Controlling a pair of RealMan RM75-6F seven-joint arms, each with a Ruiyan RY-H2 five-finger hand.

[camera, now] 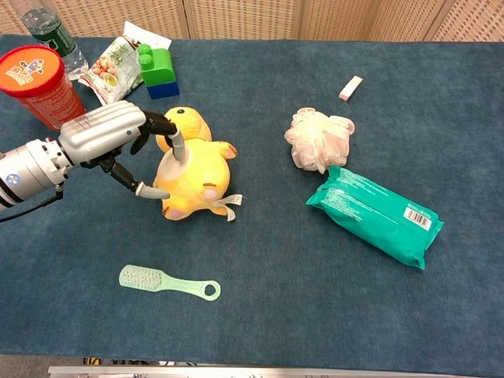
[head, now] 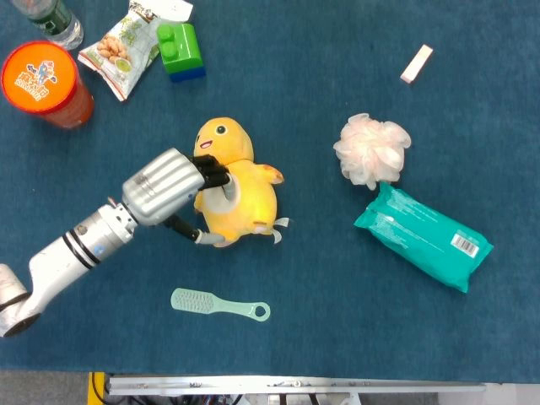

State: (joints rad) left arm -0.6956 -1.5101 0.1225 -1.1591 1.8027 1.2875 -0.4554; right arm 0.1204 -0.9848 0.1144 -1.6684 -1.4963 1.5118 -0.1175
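A yellow plush duck [head: 246,196] [camera: 198,176] lies on its side on the blue cloth, head toward the far edge. My left hand [head: 162,187] [camera: 104,132] reaches in from the left and touches it: the fingers curl over the body just below the head, and the thumb presses against the plush's lower left side. My right hand shows in neither view.
An orange cup [head: 38,80], a bottle [head: 52,18], a snack packet [head: 118,46] and a green block [head: 179,49] stand at the far left. A mint brush [head: 215,304] lies nearer. A pink bath puff [head: 371,150], teal wipes pack [head: 422,234] and pink eraser [head: 416,63] lie right.
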